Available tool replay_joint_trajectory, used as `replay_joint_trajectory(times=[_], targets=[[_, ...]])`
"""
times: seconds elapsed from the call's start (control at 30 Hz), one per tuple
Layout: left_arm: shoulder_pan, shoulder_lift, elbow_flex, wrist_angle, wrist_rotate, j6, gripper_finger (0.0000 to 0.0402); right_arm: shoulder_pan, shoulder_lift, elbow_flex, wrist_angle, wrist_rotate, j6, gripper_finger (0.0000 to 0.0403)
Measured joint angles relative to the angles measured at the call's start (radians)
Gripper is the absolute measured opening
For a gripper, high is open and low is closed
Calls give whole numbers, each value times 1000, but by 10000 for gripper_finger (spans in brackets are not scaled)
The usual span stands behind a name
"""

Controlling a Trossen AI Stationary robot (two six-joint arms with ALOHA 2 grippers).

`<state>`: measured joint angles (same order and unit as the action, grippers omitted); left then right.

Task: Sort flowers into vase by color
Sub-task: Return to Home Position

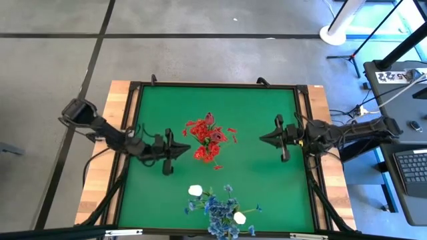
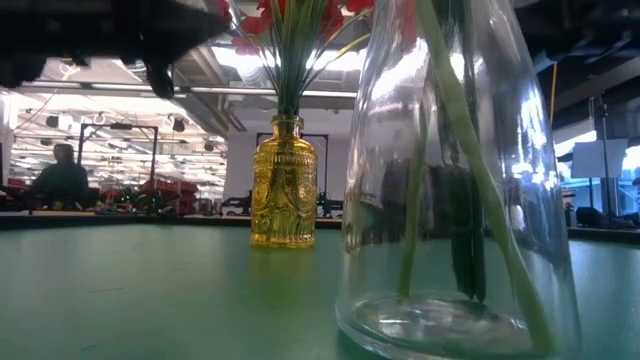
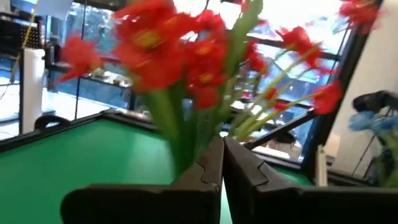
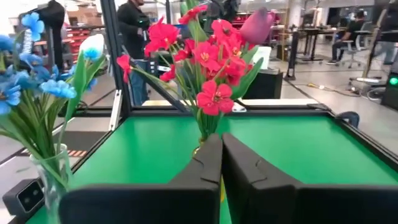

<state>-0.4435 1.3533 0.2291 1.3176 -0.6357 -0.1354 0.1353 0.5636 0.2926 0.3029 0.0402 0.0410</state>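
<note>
Red flowers (image 1: pixel 208 139): dense spray, many small red blossoms, long thin green stems, two pink buds (image 4: pixel 257 26) among them. Upright in amber glass vase (image 2: pixel 285 185), embossed, narrow neck, approx. mid-desk.

Blue flowers (image 1: pixel 220 213): small blue blossoms, green leaves. Same bunch holds a white tulip (image 1: pixel 195 191) on the left arm's side and a second on the right arm's side. Stems stand in clear glass vase (image 2: pixel 450 180) at the centre of one long edge, well apart from the amber one.

Desk (image 1: pixel 267 187): green top, black rim, wood border.

Left claw (image 1: pixel 183 151): arm stretched over desk's left half, tip aimed at red spray, just beside it. Fingers pressed together, nothing held.

Right claw (image 1: pixel 263 138): arm reaches in from right edge, tip aimed at red spray, near but apart. Fingers closed tip to tip, empty.

Bkgd: person (image 4: pixel 132 28) standing beyond desk.
</note>
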Motion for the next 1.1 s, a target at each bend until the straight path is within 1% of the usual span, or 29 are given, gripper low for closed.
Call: replay_joint_trajectory(times=[0.07,0.13,0.17,0.27,0.33,0.4,0.43,0.53,0.6,0.7,0.8,0.9,1.0,1.1], targets=[[58,-2,-30,0,63,-31,2,-36,-6,-1,0,-48,-17,8],[111,-12,-62,1,136,-65,1,-69,-33,-1,-3,-81,-21,16],[136,-18,-79,1,155,-75,1,-85,-48,-1,-7,-91,-22,18],[202,-65,-138,2,159,-91,1,-132,-110,-1,-76,-105,-32,12],[238,-116,-180,24,175,-87,1,-165,-162,-1,-154,-98,-59,4],[258,-177,-222,65,203,-46,0,-200,-219,-1,-226,-80,-71,5],[266,-210,-222,64,206,-19,0,-216,-244,-1,-251,-77,-70,7],[283,-328,-223,5,231,62,0,-253,-308,-2,-269,-102,-41,7],[298,-397,-221,-48,243,84,0,-269,-348,-13,-259,-131,-34,3],[324,-508,-222,-167,243,98,0,-290,-397,-39,-245,-134,-38,4],[367,-621,-222,-315,255,74,0,-311,-443,-76,-250,-134,-30,5],[414,-712,-222,-487,312,23,0,-314,-478,-128,-243,-138,5,3],[453,-774,-222,-568,360,-7,0,-313,-515,-182,-241,-138,26,2],[490,-805,-222,-603,412,-20,0,-313,-557,-236,-245,-138,35,4]])
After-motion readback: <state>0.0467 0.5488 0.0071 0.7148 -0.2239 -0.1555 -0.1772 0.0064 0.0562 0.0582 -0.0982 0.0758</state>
